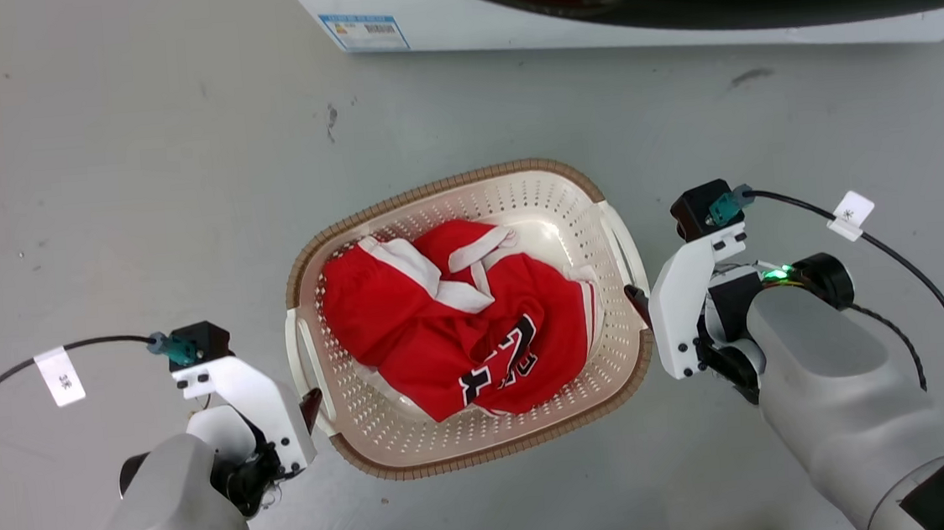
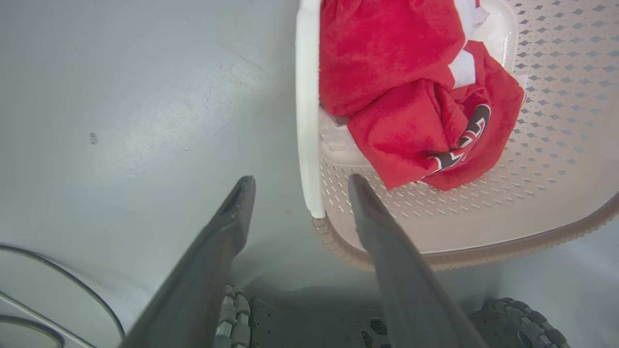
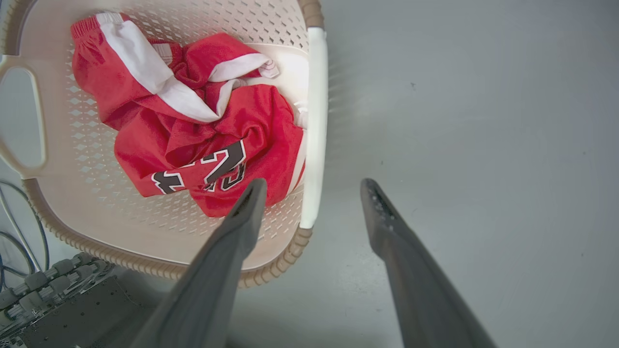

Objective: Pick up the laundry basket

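Laundry basket [image 1: 384, 428] sits flat on the grey floor [image 1: 138, 198] btwn the two arms, w/ the washing machine [image 1: 671, 5] near its far side. A red jersey [image 1: 460, 333] w/ white trim and black numerals lies crumpled inside. Left gripper [image 2: 301, 181] is spread wide, nothing held: one finger on the floor side, the other over the basket's perforated wall, near end of the left handle [image 2: 307, 96] lined up btwn them. Right gripper [image 3: 314, 183] likewise spread wide and empty: one finger over the basket interior, the other over bare floor, right handle [image 3: 317, 121] running up btwn the tips. Contact w/ either handle: can't tell. In head view both grippers' tips sit just beside the handles.
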Controlling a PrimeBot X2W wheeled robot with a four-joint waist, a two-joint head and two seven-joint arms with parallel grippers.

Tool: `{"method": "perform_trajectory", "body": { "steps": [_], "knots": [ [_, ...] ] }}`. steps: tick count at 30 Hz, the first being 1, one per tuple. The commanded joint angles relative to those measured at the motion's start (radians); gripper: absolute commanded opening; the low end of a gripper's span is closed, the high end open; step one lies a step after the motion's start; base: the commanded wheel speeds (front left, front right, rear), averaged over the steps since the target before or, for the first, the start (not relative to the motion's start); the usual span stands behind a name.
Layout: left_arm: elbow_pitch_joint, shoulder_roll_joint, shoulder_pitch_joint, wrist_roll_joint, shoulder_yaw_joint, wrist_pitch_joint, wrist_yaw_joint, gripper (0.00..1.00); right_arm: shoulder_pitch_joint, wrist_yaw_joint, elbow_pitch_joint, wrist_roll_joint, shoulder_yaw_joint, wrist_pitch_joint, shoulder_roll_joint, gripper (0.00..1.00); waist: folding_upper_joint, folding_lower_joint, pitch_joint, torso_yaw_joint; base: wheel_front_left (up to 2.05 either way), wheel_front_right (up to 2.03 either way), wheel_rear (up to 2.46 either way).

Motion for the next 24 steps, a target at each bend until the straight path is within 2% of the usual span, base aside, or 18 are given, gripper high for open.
{"method": "perform_trajectory", "body": {
  "steps": [1, 14, 22, 23, 24],
  "knots": [
    [0.001, 0.005, -0.021, -0.008, -0.009, 0.001, 0.000, 1.00, -0.022, 0.000, 0.010, 0.007, 0.007, 0.002, 0.001, 1.00, 0.0000, -0.0001, 0.024, 0.002, 0.00, 0.00, 0.00],
    [0.056, -0.005, -0.137, -0.052, -0.067, -0.059, 0.000, 1.00, -0.124, 0.000, 0.063, 0.005, 0.027, -0.005, 0.001, 1.00, 0.0000, -0.0001, 0.161, 0.021, 0.00, 0.00, 0.00],
    [0.105, -0.018, -0.186, -0.076, -0.087, -0.066, 0.000, 1.00, -0.145, 0.000, 0.075, 0.010, 0.034, -0.001, 0.001, 1.00, 0.0000, -0.0001, 0.204, 0.023, 0.00, 0.00, 0.00],
    [0.107, -0.021, -0.189, -0.082, -0.089, -0.068, 0.000, 0.67, -0.143, 0.000, 0.075, 0.017, 0.034, 0.004, 0.001, 0.48, 0.0000, -0.0001, 0.207, 0.024, 0.00, 0.00, 0.00],
    [0.108, -0.020, -0.194, -0.086, -0.091, -0.074, 0.000, 0.02, -0.141, 0.000, 0.075, 0.018, 0.038, 0.009, 0.001, 0.25, 0.0000, -0.0001, 0.210, 0.025, 0.00, 0.00, 0.00]
  ]
}}
